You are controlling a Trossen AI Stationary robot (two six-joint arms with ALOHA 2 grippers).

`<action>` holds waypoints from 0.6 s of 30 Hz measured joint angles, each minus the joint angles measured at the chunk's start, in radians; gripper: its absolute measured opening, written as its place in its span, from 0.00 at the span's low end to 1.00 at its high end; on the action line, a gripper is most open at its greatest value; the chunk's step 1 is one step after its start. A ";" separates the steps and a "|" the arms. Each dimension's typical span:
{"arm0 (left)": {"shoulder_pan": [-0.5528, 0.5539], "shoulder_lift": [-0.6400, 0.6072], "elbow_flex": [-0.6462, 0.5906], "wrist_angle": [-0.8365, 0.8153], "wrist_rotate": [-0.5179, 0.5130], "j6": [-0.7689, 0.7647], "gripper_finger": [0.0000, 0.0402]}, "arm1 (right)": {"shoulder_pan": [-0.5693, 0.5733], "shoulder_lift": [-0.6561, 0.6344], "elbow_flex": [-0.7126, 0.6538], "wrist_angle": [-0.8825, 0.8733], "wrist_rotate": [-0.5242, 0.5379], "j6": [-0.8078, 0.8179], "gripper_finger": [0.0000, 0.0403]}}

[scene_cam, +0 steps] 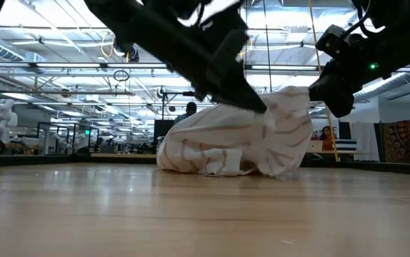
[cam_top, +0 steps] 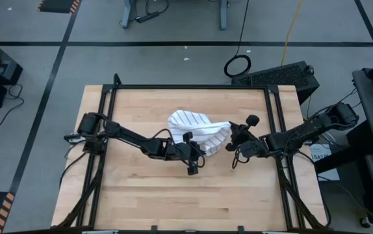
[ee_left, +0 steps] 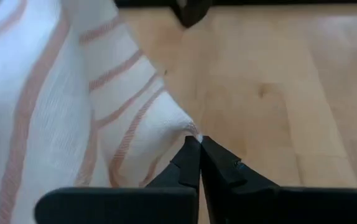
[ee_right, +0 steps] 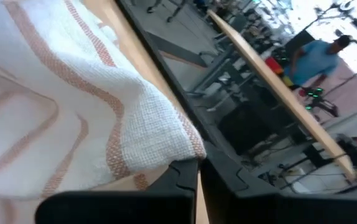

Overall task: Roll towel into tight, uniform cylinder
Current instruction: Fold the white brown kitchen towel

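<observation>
Left gripper [ee_left: 198, 149], fingers pinched shut on a corner of the towel [cam_top: 196, 129], and right gripper [ee_right: 198, 171], closed on the towel's opposite edge, apparently lift the bunched cloth mid-table [cam_top: 141, 195] to spread it before rolling.
</observation>
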 joint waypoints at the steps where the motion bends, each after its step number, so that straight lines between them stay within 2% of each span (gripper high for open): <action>1: 0.000 0.006 0.000 0.002 0.000 -0.013 0.05 | 0.000 0.000 0.000 -0.001 -0.002 0.000 0.01; 4: 0.001 0.021 0.000 0.004 0.019 -0.033 0.13 | 0.000 0.000 0.000 -0.001 -0.002 0.001 0.01; 10: -0.018 -0.001 0.000 -0.066 0.019 -0.041 0.37 | 0.000 0.000 0.000 -0.002 0.003 -0.002 0.01; 14: -0.035 -0.060 0.000 -0.164 -0.044 -0.056 0.49 | 0.000 0.000 0.000 -0.001 0.005 0.007 0.01; 18: -0.055 -0.115 0.000 -0.308 -0.127 -0.071 0.53 | -0.001 0.000 0.000 -0.001 0.010 0.037 0.01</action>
